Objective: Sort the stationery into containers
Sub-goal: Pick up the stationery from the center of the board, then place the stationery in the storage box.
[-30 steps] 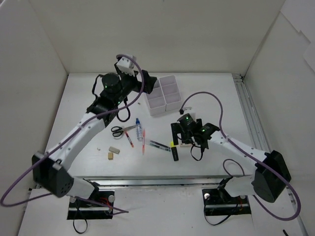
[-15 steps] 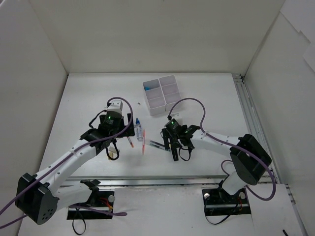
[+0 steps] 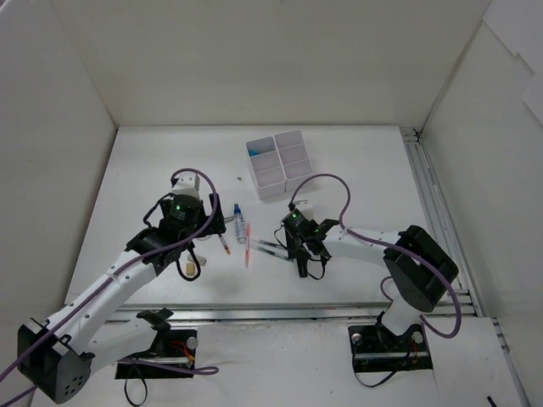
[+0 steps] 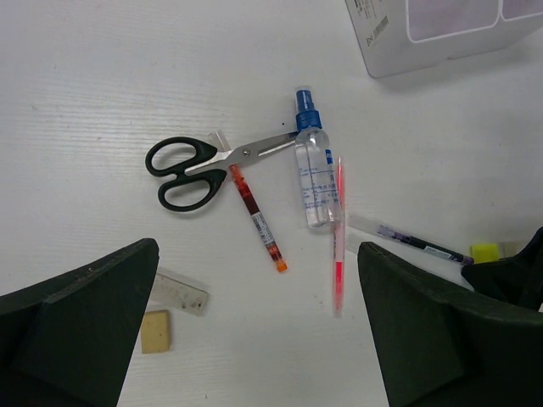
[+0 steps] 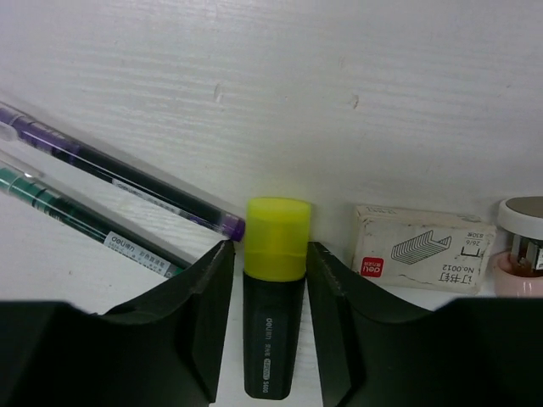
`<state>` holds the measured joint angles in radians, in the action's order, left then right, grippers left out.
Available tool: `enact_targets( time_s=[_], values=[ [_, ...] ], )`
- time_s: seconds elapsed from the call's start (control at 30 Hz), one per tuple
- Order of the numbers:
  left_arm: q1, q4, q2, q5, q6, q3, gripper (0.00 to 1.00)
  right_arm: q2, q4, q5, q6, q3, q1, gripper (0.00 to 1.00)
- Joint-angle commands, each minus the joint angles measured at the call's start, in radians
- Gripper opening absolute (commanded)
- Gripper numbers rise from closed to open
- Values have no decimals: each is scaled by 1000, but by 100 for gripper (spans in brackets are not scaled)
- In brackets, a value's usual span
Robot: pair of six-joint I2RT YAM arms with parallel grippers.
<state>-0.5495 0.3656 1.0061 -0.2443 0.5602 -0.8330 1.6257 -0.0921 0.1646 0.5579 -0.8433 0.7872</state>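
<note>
A black highlighter with a yellow cap point(image 5: 274, 288) lies on the white table, and my right gripper point(image 5: 270, 254) is shut on its sides just below the cap. From above, this gripper point(image 3: 299, 254) sits right of the pens. My left gripper point(image 4: 259, 339) hangs open over the table with nothing between its fingers. Ahead of it lie black-handled scissors point(image 4: 191, 170), a blue-capped bottle point(image 4: 314, 178), a red pen point(image 4: 257, 222), a pink pen point(image 4: 338, 246) and a beige eraser point(image 4: 156, 331). The white containers point(image 3: 280, 163) stand further back.
A purple pen point(image 5: 119, 174) and a green pen point(image 5: 85, 225) lie left of the highlighter. A staple box point(image 5: 420, 250) and a small round pink item point(image 5: 522, 246) lie to its right. A clear flat piece point(image 4: 181, 292) rests by the eraser.
My right gripper moved left onto the highlighter and closed around it. My left arm drew back from the containers to hover over the scissors and pens.
</note>
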Motion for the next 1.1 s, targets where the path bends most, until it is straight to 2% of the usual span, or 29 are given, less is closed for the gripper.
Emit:
enact_targets(
  time_s=[0.0, 0.13, 0.3, 0.4, 0.5, 0.57, 0.63, 0.7, 0.73, 0.83, 0.9, 1.07],
  values=[
    [-1, -10, -32, -38, 6, -5, 99, 22, 2, 32, 33, -11, 7, 35],
    [-1, -5, -54, -52, -2, 0, 100, -30, 2, 32, 27, -11, 7, 23],
    [-1, -20, -67, -56, -20, 0, 99, -216, -1, 6, -48, -34, 9, 17],
    [11, -20, -54, -40, -19, -3, 99, -288, 6, 48, -114, -94, 7, 15],
    [55, -27, -41, -10, -13, 0, 99, -283, 86, 189, -199, -175, -9, 13],
    [88, -34, -38, 17, -10, 3, 99, -259, 289, 187, -271, -204, -52, 12],
    [99, -33, -38, 36, -9, 5, 100, -228, 509, 187, -358, -226, -91, 11],
    [126, -28, -44, 36, -3, 11, 99, -153, 628, 226, -424, -299, -109, 10],
    [126, -27, -46, 33, -3, 14, 99, -120, 740, 240, -473, -325, -118, 10],
    [158, -21, -54, 37, 6, 26, 99, 81, 897, 283, -510, -457, -137, 10],
    [184, -14, -51, 48, 9, 28, 100, 202, 969, 309, -516, -596, -147, 9],
    [247, -14, -46, 85, -2, 37, 100, 422, 1071, 308, -517, -793, -152, 10]
  ],
)
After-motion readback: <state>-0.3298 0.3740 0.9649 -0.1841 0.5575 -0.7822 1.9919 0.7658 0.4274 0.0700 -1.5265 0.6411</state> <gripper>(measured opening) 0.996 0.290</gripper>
